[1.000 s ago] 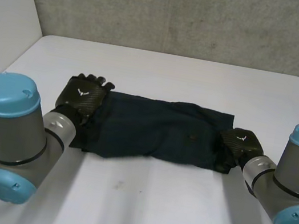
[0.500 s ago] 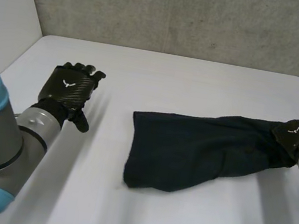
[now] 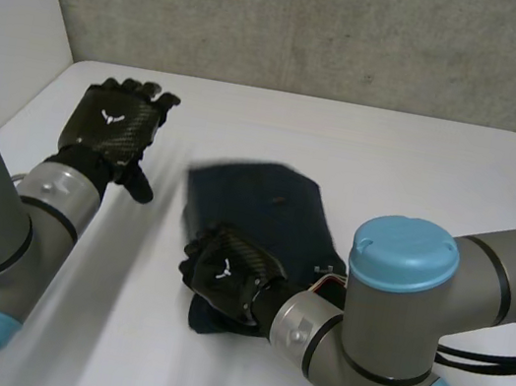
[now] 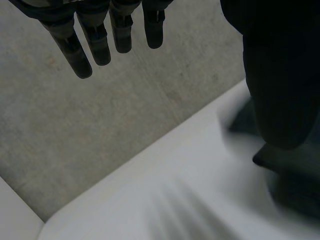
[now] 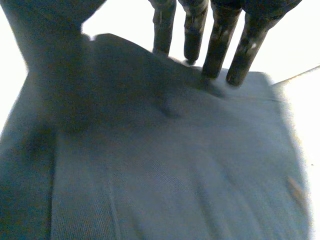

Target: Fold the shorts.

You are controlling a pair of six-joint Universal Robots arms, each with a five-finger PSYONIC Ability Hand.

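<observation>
Now the right hand (image 3: 223, 279) lies on the near edge of the shorts (image 3: 261, 204), reached across from the robot's right side. In its wrist view its fingers (image 5: 217, 45) run out straight, with their tips down on the dark cloth near its far edge. The thumb stands apart from them and nothing is pinched, so the hand is flat and relaxed, pressing or resting, not grasping.

Out from the palm, the shorts lie as a compact, roughly rectangular packet in the middle of the white table (image 3: 414, 161). The packet's far edge shows fairly square. Its near edge is partly hidden under the hand and the right arm (image 3: 398, 308), so whether the layers meet cleanly there cannot be told.

Well apart, on the robot's left, the left hand (image 3: 112, 125) is held up above the table. Its fingers are straight and spread, it holds nothing, and it touches no cloth.

Judged from this, the main fold seems made, since the cloth looks doubled into a short stack and not spread out. What appears left is to smooth the top layer and check the hidden edge. After that, perhaps one further fold, then lifting the right hand clear.
</observation>
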